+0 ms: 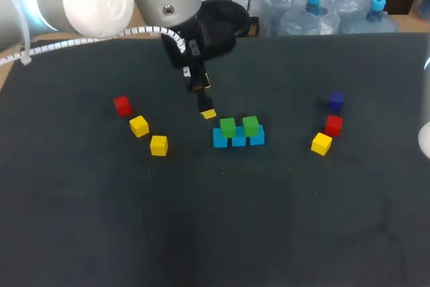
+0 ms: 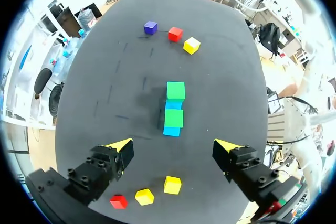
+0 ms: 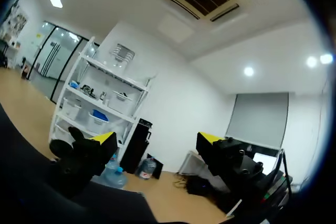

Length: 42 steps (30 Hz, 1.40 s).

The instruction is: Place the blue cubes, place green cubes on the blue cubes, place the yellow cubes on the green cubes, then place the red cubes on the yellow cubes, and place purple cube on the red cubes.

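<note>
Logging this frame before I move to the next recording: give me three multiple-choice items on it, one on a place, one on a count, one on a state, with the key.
1. The green cubes sit: A) on the blue cubes; B) beside the blue cubes; C) in a gripper.
2. Number of yellow cubes on the table: A) one; B) three; C) five.
3. The left gripper has its jaws: A) shut on a cube; B) open and empty; C) out of view.
Key: 1 A, both rest atop the blue row; 2 B, two lie together and one apart; 3 B, its wrist view shows a wide gap holding nothing.
</note>
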Each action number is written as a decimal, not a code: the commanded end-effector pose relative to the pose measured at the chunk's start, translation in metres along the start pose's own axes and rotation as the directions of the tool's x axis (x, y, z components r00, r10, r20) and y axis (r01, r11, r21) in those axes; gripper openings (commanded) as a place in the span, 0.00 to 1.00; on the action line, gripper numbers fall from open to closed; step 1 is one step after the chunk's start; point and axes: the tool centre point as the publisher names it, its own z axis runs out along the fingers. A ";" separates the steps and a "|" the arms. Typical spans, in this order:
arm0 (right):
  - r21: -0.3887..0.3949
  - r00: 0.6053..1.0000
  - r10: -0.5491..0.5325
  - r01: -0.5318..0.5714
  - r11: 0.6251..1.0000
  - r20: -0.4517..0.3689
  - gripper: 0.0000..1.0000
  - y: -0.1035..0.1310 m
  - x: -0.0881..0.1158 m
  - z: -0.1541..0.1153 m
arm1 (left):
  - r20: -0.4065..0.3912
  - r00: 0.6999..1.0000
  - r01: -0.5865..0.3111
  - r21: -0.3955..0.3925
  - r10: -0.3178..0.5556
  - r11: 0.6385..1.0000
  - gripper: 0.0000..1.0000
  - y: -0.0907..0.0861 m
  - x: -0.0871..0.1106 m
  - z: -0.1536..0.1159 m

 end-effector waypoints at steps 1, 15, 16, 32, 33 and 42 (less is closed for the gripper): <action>-0.324 0.991 -0.047 0.085 0.942 0.125 1.00 -0.010 0.003 0.001 | 0.001 1.000 -0.001 0.001 0.001 1.000 1.00 0.001 0.001 0.000; -0.381 0.999 -0.020 0.036 0.924 0.046 1.00 0.020 0.038 -0.013 | 0.303 0.950 0.144 -0.221 -0.073 0.965 1.00 0.001 0.036 -0.035; -0.386 0.999 -0.016 0.030 0.922 0.040 1.00 0.022 0.040 -0.014 | 0.330 0.940 0.176 -0.250 -0.087 0.952 1.00 -0.001 0.045 -0.039; -0.448 1.000 -0.012 -0.003 0.894 -0.029 1.00 0.043 0.057 -0.023 | 0.467 0.832 0.534 -0.528 -0.300 0.660 1.00 -0.037 0.123 -0.060; -0.457 1.000 -0.012 -0.001 0.889 -0.026 1.00 0.044 0.058 -0.025 | 0.471 0.825 0.547 -0.527 -0.312 0.650 1.00 -0.037 0.130 -0.060; -0.488 0.999 0.001 -0.019 0.873 -0.037 1.00 0.049 0.063 -0.032 | 0.406 0.831 0.552 -0.507 -0.381 0.662 1.00 -0.003 0.158 -0.085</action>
